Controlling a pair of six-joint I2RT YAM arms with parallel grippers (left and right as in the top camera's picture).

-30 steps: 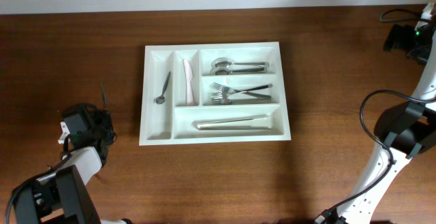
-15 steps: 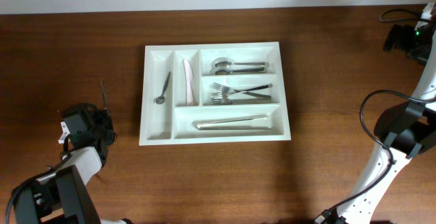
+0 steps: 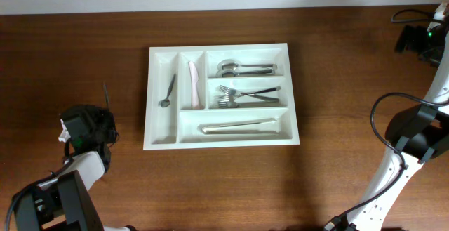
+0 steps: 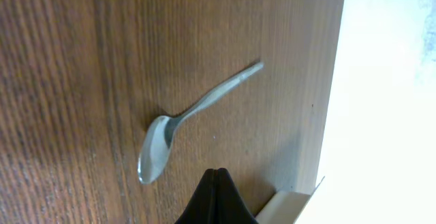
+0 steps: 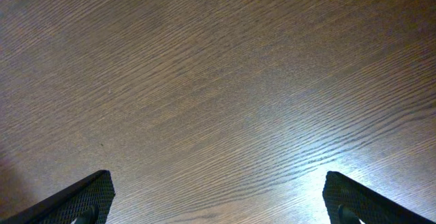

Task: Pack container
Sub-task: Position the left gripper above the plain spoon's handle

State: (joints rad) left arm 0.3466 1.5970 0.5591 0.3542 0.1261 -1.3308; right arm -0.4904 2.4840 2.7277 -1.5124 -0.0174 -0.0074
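Near the left edge of the dark brown wooden table, a small slim silver metal spoon lies loose on the wood, and I judge it is the piece to go in next. My left gripper hangs just short of it, fingers pressed together with nothing between them, so I would have to spread them before any pick. From the wrist view the bowl is the near end, just beside the fingertips, and the handle runs away on a diagonal; the jaws will need turning to cross that long axis. From overhead the spoon sits between this gripper and the far edge. The container, a large white rectangular plastic cutlery tray of five compartments with cutlery in it, lies in the middle of the table, off to the spoon's right. My right gripper is spread wide over bare wood near the right edge, well apart from the spoon, so the left arm is plainly the nearer
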